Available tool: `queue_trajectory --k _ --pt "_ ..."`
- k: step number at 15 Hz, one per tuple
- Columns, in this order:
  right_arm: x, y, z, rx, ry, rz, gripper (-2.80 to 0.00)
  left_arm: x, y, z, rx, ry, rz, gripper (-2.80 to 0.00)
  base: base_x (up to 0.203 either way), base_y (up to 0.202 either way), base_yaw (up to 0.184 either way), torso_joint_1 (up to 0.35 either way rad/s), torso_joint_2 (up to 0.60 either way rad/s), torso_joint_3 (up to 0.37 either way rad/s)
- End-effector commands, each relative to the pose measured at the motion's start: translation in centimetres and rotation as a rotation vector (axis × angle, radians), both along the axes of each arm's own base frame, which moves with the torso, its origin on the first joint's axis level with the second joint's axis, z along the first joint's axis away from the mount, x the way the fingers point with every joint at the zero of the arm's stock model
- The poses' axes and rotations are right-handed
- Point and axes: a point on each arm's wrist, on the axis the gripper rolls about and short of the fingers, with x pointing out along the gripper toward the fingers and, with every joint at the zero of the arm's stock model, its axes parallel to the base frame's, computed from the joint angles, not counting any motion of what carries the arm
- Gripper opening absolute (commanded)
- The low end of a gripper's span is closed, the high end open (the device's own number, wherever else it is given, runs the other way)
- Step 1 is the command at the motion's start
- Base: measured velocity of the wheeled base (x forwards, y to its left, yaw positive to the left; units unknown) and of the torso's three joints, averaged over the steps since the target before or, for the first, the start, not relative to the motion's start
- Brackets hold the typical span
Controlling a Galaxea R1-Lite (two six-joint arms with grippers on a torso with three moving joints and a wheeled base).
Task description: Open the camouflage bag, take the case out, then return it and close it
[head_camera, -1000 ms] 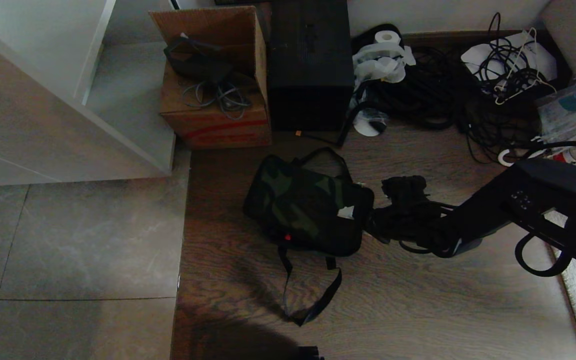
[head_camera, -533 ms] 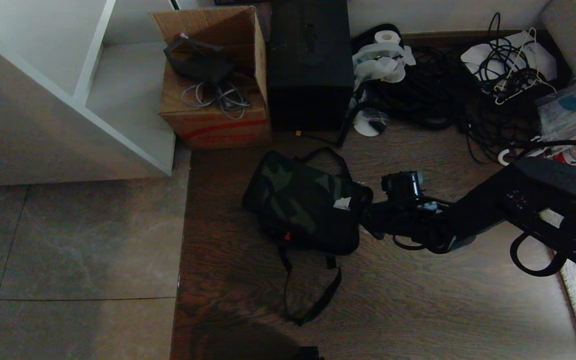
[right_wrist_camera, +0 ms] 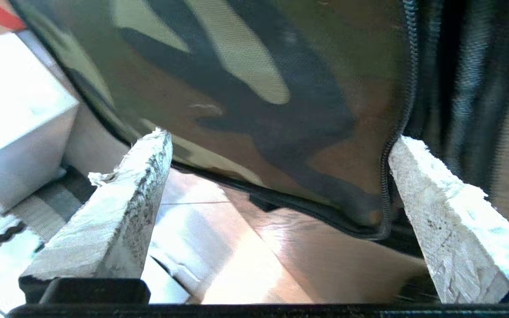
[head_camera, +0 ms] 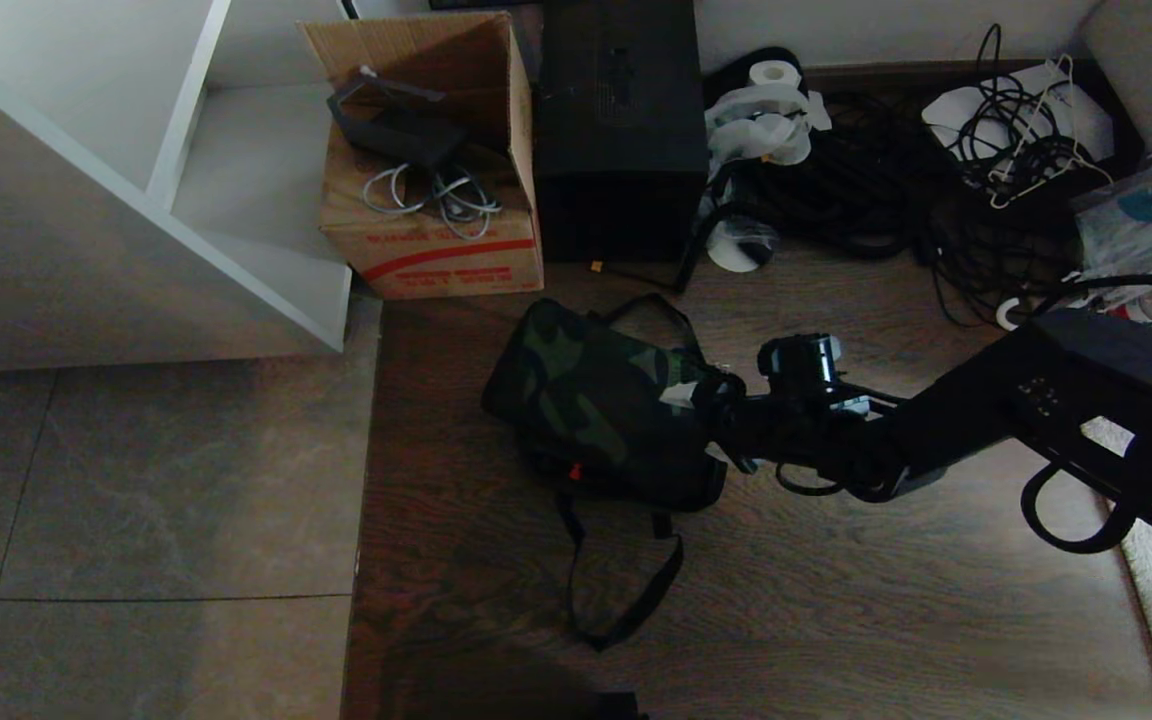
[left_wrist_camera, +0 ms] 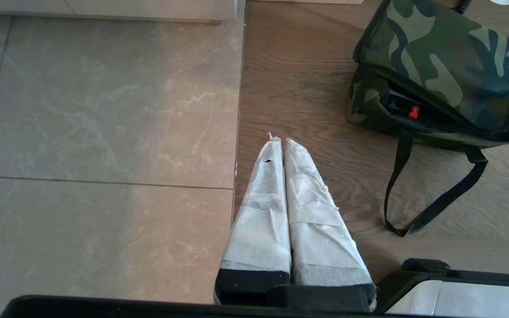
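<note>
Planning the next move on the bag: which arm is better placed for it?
Right. The right gripper is at the bag, fingers open around its corner; the left gripper hangs shut, apart from it.

Cluttered storage corner of an indoor room, seen from above.
You are over a wood floor (head_camera: 836,620) meeting grey tiles (head_camera: 136,480), with a cardboard box (head_camera: 431,240) of cables, a black box (head_camera: 621,130), tangled cords (head_camera: 996,150), a paper roll (head_camera: 774,75) and white shelving (head_camera: 86,150).

Cardboard box (head_camera: 433,215) behind camouflage bag (head_camera: 596,400)
</note>
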Motion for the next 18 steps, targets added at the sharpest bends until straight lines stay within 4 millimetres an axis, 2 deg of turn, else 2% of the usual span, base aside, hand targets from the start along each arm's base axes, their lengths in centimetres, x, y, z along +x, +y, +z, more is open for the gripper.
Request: queue_trajectory --k 1,3,5,9,18 --pt "0.0 0.1 -0.1 0.002 0.006 0.004 0.0 0.1 0.0 -0.3 0.0 0.008 0.001 -2.8 0.0 0.0 0.0 0.0 0.0 0.0" --pt "-0.4 -0.1 -0.3 -0.011 0.015 0.028 0.0 0.1 0.0 -0.3 0.0 0.008 0.001 -2.8 0.0 0.0 0.0 0.0 0.0 0.0" --pt "-1.2 -0.4 -1.7 -0.095 0.03 0.086 0.0 0.1 0.0 -0.3 0.0 0.008 0.001 -2.8 0.0 0.0 0.0 0.0 0.0 0.0" --pt "-1.5 -0.5 -2.7 -0.137 0.054 0.106 0.0 0.1 0.0 -0.3 -0.001 0.008 0.001 -2.8 0.0 0.0 0.0 0.0 0.0 0.0" --pt "0.2 0.7 -2.5 -0.073 -0.029 0.043 0.0 0.1 0.0 -0.3 0.0 0.008 0.001 -2.8 0.0 0.0 0.0 0.0 0.0 0.0"
